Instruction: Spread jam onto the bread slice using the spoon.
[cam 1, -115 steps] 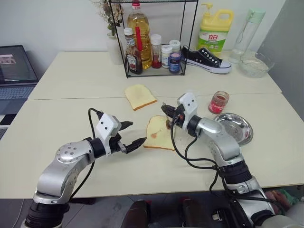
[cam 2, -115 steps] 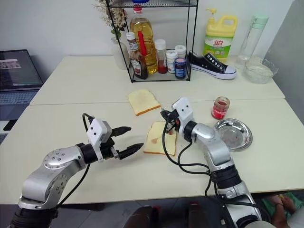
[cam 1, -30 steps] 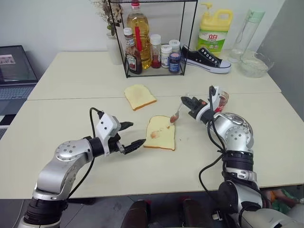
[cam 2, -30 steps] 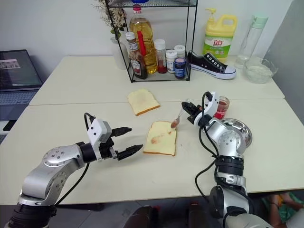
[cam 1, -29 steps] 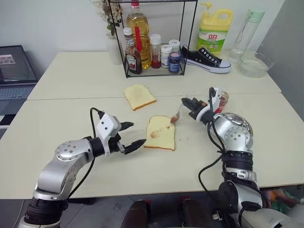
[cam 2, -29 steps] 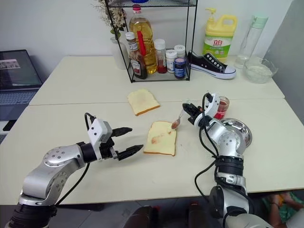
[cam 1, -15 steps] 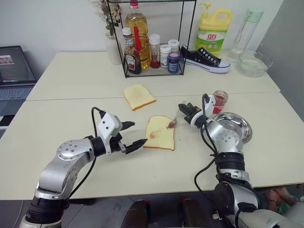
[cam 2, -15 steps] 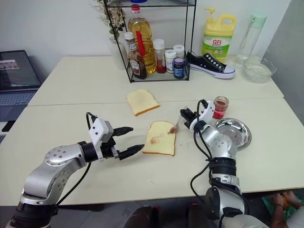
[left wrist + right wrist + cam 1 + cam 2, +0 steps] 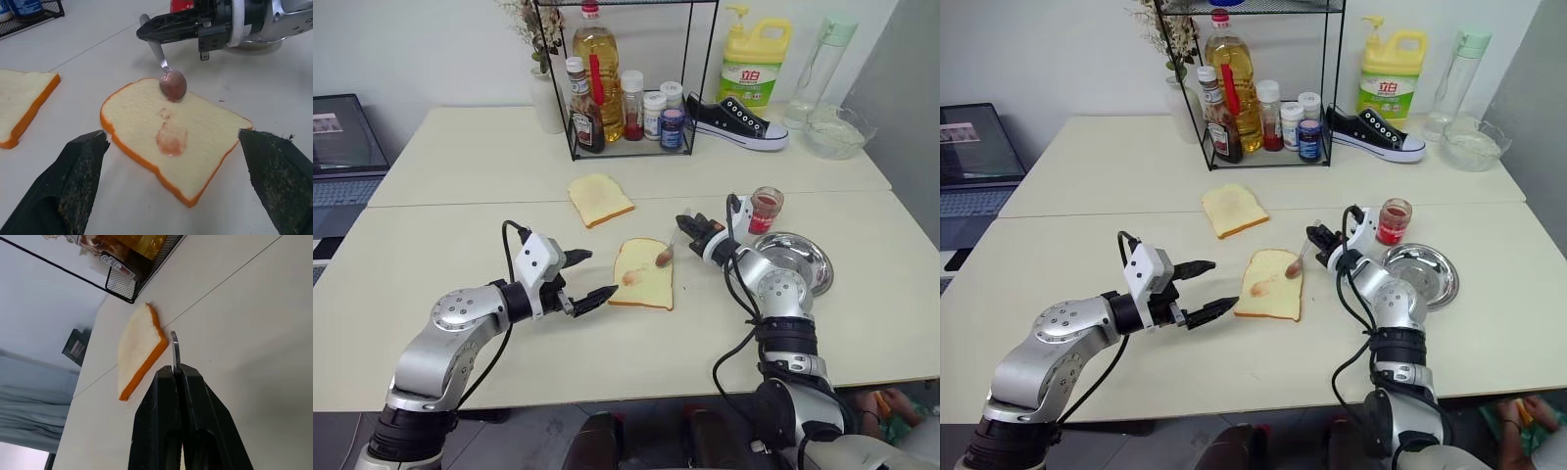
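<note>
The bread slice (image 9: 644, 277) lies flat at the table's middle with a reddish smear of jam (image 9: 171, 139) on its face. My right gripper (image 9: 691, 227) is shut on the handle of the spoon (image 9: 668, 249). The spoon's reddish bowl (image 9: 173, 85) sits at the slice's far edge, touching it or just above it. The jam jar (image 9: 765, 209) stands behind the right gripper. My left gripper (image 9: 598, 273) hovers open just left of the slice, holding nothing. In the right wrist view the black fingers (image 9: 164, 396) pinch the thin handle (image 9: 175, 351).
A browner bread slice (image 9: 600, 199) lies behind the first one. A round steel dish (image 9: 795, 259) sits right of the right arm. A wire rack of bottles (image 9: 626, 93), a shoe (image 9: 738, 121), a detergent jug (image 9: 757, 69) and a glass bowl (image 9: 840, 132) line the back. A laptop (image 9: 347, 142) is far left.
My right gripper has shifted right and down, keeping the spoon's bowl near the slice's far edge. The left gripper has stayed open in place.
</note>
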